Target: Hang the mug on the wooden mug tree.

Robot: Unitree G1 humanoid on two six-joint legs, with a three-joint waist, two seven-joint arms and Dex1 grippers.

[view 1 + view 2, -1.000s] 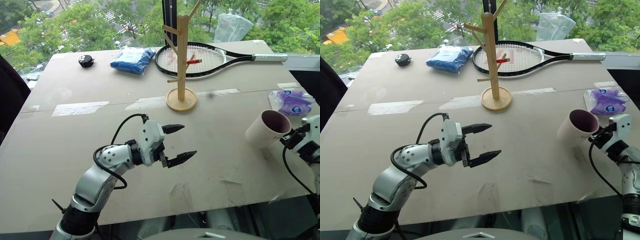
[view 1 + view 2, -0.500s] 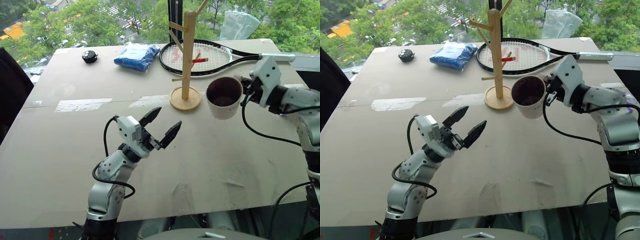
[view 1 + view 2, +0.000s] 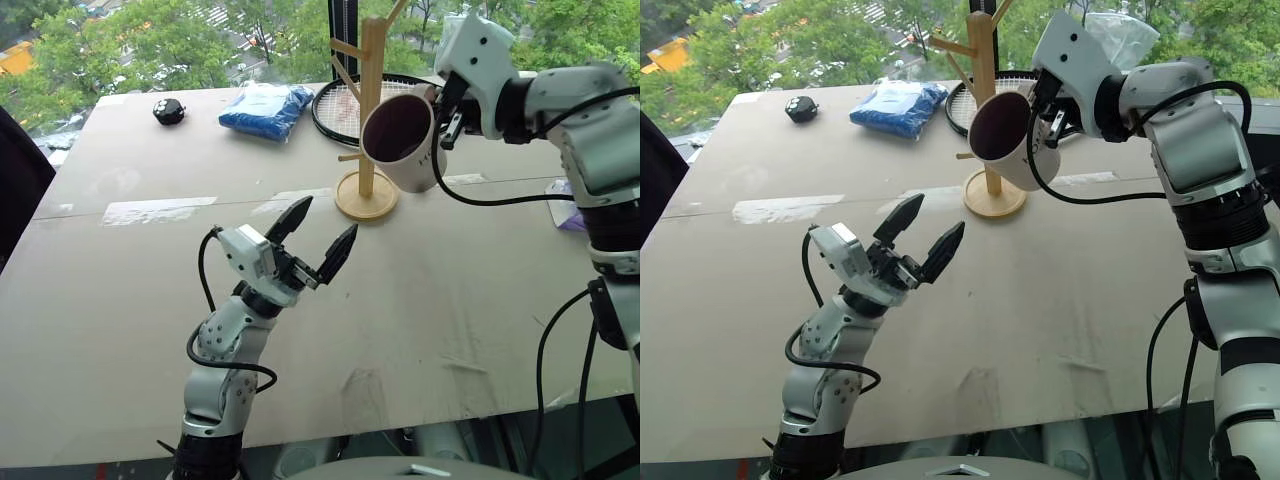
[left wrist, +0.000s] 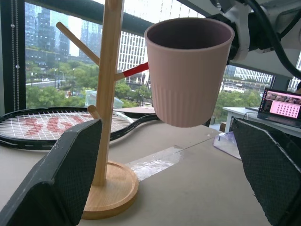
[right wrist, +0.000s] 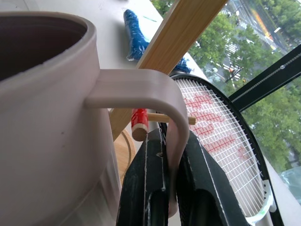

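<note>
This looks like a test room high up in a tall building in a city. Big windows sit right behind the tabletop (image 3: pixel 120 330), and through them you can see treetops and a street far below. The left wrist view shows tall towers outside and a laptop (image 4: pixel 282 106) on a desk. The tabletop is a plain board with strips of tape (image 3: pixel 158 211). Odd things lie on it, like a tennis racket (image 3: pixel 335 105) and a blue bag (image 3: pixel 266 108).

One mug (image 3: pixel 400 140), one wooden mug tree (image 3: pixel 368 120), one tennis racket (image 4: pixel 42 128), one blue bag (image 3: pixel 266 108), one small black object (image 3: pixel 168 111).
</note>
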